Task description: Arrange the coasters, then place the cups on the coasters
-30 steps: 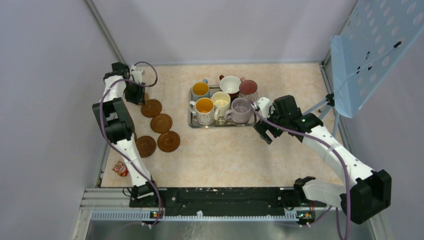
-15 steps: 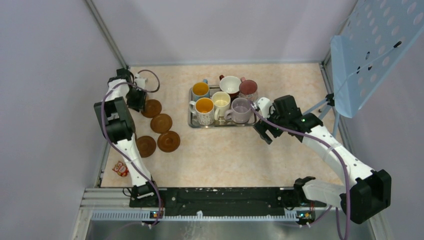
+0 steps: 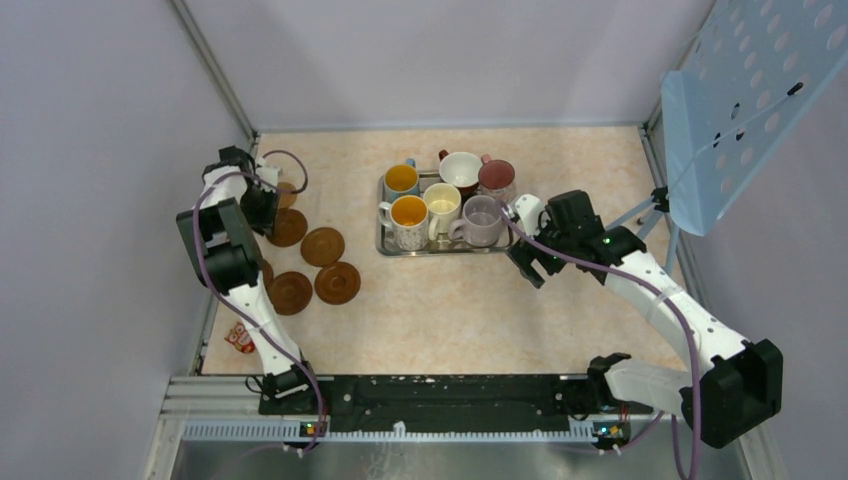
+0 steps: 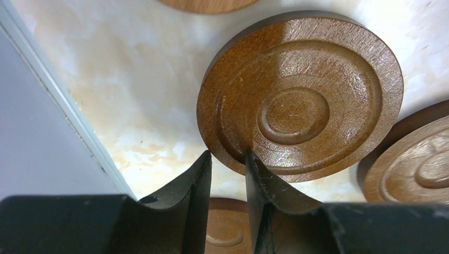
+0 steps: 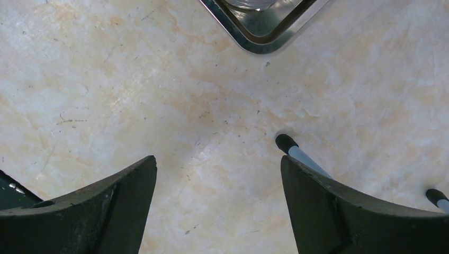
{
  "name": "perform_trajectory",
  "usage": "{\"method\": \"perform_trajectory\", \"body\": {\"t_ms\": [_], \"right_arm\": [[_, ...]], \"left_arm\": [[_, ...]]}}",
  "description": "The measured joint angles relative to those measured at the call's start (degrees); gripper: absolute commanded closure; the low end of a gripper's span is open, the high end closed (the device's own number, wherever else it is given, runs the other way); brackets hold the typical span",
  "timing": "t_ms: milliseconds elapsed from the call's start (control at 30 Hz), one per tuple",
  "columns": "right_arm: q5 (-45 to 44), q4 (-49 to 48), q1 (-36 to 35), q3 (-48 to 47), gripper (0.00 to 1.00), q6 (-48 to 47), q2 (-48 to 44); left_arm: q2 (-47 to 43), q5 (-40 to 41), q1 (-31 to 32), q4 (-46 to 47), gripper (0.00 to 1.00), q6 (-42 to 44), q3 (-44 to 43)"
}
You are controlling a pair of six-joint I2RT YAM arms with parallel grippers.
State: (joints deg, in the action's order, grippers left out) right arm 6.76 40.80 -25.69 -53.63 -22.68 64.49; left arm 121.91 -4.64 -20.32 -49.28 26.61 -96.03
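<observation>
Our left end effector (image 4: 227, 161) stands narrow astride the lower rim of a coaster (image 4: 296, 100) at frame centre; we cannot tell if it pinches. Our right end effector (image 5: 217, 174) gapes wide over the bench (image 5: 159, 79).

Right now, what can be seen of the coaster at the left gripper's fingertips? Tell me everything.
The coaster is a round, flat disc, brown and wood-like with a slight gloss, cut into concentric rings around a raised centre button. The left gripper pinches its near rim, fingers almost together. It is close to the left wall, its opposite edge over bare table; whether it is lifted clear I cannot tell.
</observation>
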Motion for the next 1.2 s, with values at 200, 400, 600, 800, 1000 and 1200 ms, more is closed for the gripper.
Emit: {"method": "perform_trajectory", "body": {"t_ms": [200,400,600,800,1000,1200], "right_arm": [[0.0,-0.24,0.0,0.52,0.15,0.0,-0.59],[0.0,-0.57,0.0,0.76,0.15,0.02,-0.76],[0.04,-0.92,0.0,1.42,0.15,0.31,-1.16],[0.37,-0.92,0.0,1.53,0.15,0.37,-1.29],[0.5,-1.16,0.0,1.86,0.15,0.46,-2.19],[0.66,-1.46,0.0,2.27,0.15,0.85,-2.67]], "left_arm": [[-1.88,1.81,-1.29,0.13,0.65,1.97,2.97],[-3.8,2.91,-1.75,0.28,0.62,3.32,5.99],[-4.9,2.43,-1.88,-0.57,0.49,3.41,7.26],[-7.72,-2.51,-1.99,-4.04,0.48,4.44,6.6],[-19.17,-6.93,-2.05,-8.02,0.5,9.44,11.85],[-25.66,-8.55,-2.03,-10.78,0.54,12.11,24.15]]}}
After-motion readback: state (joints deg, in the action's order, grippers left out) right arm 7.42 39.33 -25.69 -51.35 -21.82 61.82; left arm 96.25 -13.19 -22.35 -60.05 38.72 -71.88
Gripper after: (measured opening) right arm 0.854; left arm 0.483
